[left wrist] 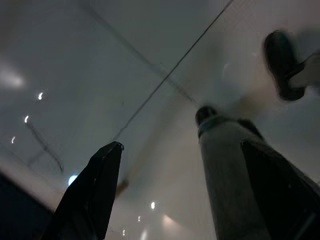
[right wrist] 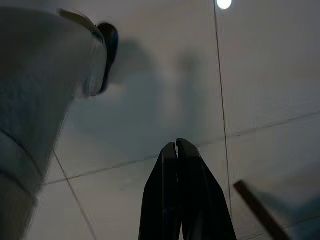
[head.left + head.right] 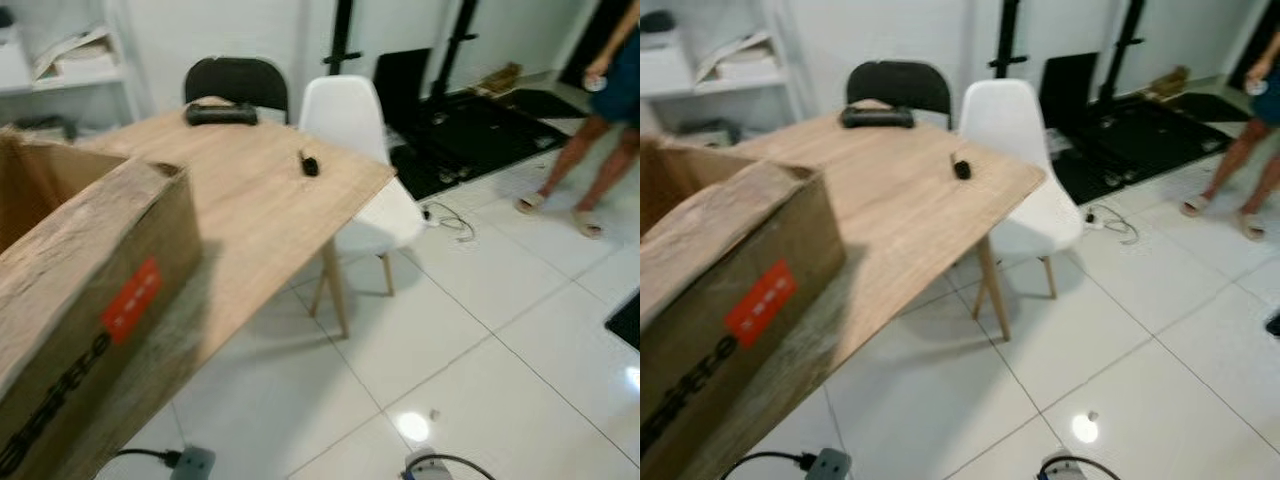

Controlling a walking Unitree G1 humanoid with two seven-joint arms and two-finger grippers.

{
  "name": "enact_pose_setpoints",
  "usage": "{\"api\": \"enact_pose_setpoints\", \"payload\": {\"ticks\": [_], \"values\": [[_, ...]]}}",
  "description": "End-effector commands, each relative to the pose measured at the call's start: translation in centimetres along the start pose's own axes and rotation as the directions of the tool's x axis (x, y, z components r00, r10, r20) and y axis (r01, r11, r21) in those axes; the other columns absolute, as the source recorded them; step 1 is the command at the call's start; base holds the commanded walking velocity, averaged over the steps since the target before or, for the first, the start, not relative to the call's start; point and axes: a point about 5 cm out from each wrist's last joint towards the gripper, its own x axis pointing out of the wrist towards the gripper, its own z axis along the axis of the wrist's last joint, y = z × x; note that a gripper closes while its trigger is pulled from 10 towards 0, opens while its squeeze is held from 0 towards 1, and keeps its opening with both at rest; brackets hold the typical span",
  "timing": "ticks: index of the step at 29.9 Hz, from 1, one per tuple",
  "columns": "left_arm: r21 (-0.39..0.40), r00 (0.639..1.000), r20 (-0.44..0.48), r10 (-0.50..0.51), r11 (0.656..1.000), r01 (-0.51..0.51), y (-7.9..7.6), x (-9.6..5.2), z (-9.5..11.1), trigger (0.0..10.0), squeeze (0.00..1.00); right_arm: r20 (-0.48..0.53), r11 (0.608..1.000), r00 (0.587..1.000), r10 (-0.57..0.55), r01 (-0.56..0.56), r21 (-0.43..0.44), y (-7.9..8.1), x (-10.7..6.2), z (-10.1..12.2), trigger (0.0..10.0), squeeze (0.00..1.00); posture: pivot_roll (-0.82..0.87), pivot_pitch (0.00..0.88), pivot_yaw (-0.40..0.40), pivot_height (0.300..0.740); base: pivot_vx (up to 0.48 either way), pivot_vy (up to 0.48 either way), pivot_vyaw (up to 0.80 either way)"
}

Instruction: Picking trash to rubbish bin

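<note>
One wooden table [image 3: 250,200] anchors the room. A cardboard box [image 3: 80,290] stands on its near end; a black chair [image 3: 236,80] and a white chair [image 3: 350,120] wait at its far end, and a person [image 3: 600,120] stands on the tiles well beyond its right side. A flat black object [image 3: 221,114] lies crosswise at the far edge, a small black item [image 3: 309,164] near the right edge. Which is trash, if either, cannot be told. Both arms hang below table height over the floor: the left gripper [image 1: 180,195] spread apart, the right gripper [image 2: 177,150] pressed together, empty. The right arm looks slightly nearer the small item, up and ahead.
</note>
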Motion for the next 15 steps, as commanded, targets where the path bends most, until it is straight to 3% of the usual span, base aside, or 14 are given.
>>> {"api": "enact_pose_setpoints", "payload": {"ticks": [1,15], "values": [[-0.004,1.0,-0.031,-0.001,1.0,0.001,-0.12,-0.13,-1.05,10.0,0.0,-0.015,1.0,1.0,0.01,-0.01,-0.014,0.4,0.0,-0.39,10.0,0.0,0.01,0.057,-0.008,0.74,0.0,0.0,-0.77],[0.004,0.999,-0.035,-0.015,1.0,0.015,-0.28,-0.13,-1.09,10.0,0.0,-0.038,1.0,0.999,0.01,-0.011,-0.029,0.39,-0.06,-1.13,10.0,0.0,0.0,0.05,-0.012,0.74,0.0,0.0,-0.77]]}}
